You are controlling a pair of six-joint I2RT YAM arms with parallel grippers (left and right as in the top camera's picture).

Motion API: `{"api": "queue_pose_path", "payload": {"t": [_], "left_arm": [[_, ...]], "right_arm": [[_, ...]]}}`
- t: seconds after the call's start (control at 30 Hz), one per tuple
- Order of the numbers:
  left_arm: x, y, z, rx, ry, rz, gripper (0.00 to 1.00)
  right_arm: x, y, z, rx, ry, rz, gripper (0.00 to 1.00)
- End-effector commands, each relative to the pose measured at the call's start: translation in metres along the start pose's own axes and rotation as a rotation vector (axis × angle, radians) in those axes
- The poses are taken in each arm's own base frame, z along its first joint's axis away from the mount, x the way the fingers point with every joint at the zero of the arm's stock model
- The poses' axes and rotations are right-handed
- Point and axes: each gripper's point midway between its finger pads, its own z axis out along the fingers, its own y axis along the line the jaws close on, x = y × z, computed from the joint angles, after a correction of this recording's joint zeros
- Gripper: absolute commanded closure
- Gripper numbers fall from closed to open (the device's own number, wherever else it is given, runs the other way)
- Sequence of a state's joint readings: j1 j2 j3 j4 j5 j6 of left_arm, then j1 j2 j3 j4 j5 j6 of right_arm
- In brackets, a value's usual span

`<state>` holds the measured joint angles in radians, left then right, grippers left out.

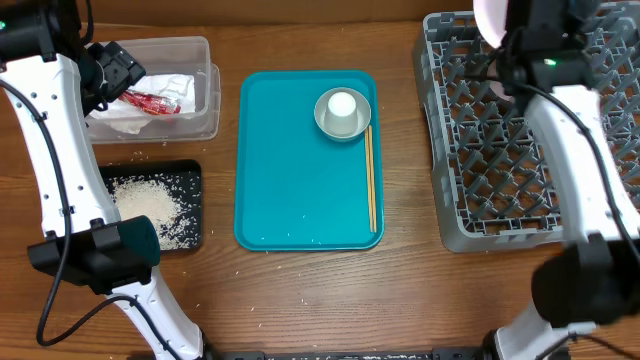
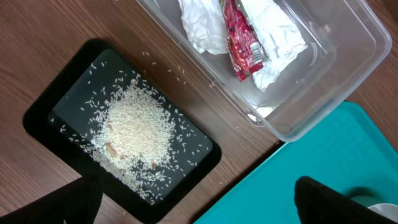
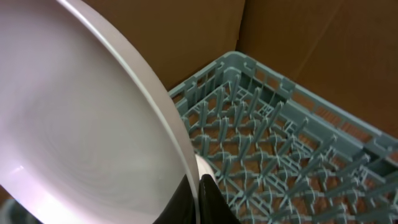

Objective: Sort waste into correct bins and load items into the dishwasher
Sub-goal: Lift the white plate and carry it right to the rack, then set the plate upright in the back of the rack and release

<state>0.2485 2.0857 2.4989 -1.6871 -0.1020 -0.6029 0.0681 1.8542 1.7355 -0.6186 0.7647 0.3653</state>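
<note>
Right gripper (image 3: pixel 198 193) is clamped on the rim of the pinkish-white plate (image 3: pixel 81 137), which tilts on edge over the dish rack (image 3: pixel 280 143) at its 11 o'clock corner and looks not yet seated. Step: loading the plate. Next move likely needs the rim lined up between pegs, lowered, then let go. Left gripper (image 2: pixel 196 208) is spread wide and empty above the clear plastic box. Cup (image 1: pixel 342 105), bowl (image 1: pixel 325 120) and chopsticks (image 1: pixel 371 180) sit on the teal tray (image 1: pixel 300 180), at 9 o'clock of the rack.
</note>
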Motion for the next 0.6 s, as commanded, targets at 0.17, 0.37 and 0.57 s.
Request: {"api": "queue_pose_path", "payload": {"t": [0.17, 0.37, 0.57], "left_arm": [[0.001, 0.0, -0.004, -0.002, -0.01, 0.01, 0.0], [0.001, 0.0, -0.004, -0.002, -0.01, 0.01, 0.0], [0.001, 0.0, -0.004, -0.002, -0.01, 0.01, 0.0]], "right_arm": [[0.027, 0.015, 0.039, 0.075, -0.012, -0.278, 0.96], [0.05, 0.018, 0.053, 0.101, 0.028, -0.326, 0.96], [0.053, 0.026, 0.045, 0.092, 0.026, -0.347, 0.94]]}}
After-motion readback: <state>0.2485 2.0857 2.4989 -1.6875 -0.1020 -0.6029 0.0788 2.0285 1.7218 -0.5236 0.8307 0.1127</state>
